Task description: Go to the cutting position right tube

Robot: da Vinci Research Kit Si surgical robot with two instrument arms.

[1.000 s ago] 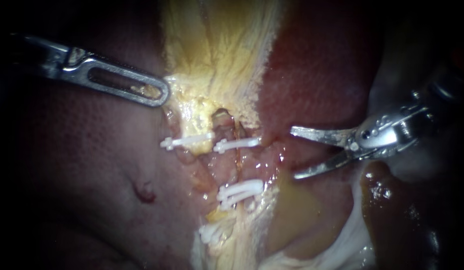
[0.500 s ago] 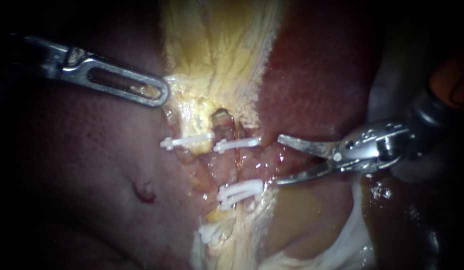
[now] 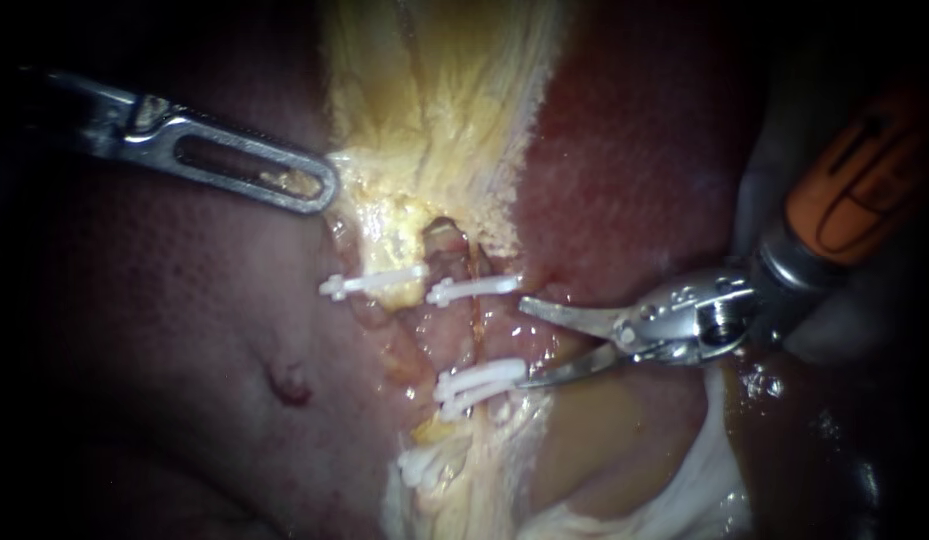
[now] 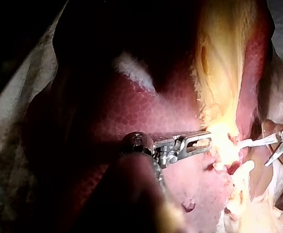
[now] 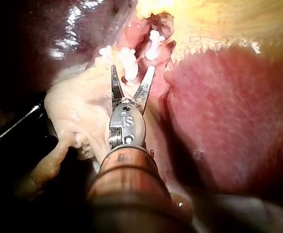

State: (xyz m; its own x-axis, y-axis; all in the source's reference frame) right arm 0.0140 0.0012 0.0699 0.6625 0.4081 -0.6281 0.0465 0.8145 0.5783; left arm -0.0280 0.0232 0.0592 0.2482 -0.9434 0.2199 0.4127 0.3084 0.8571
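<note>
Endoscope: left instrument (image 3: pixel 316 188) jaws together, clamped on the edge of the yellow tissue (image 3: pixel 384 205). Right instrument (image 3: pixel 526 343) blades apart, gripping nothing. Tips sit just beside the right tube (image 3: pixel 472 333), between upper clip (image 3: pixel 474 290) and lower clips (image 3: pixel 481 384).
Left wrist: left jaws closed onto yellow tissue; right blades apart nearby.
Right wrist: blades apart, 1 white clip (image 5: pixel 128 64) between the tips; tube not clear.

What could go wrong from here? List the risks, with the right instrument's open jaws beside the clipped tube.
1. The right instrument has its lower jaw tip almost against the lower clips; advancing could snag or loosen one.
2. The stretch of tube between those and the upper clip looks short, so a skewed approach may put the cut too near a clip.
3. The pointed tips could nick the liver beside them.
</note>
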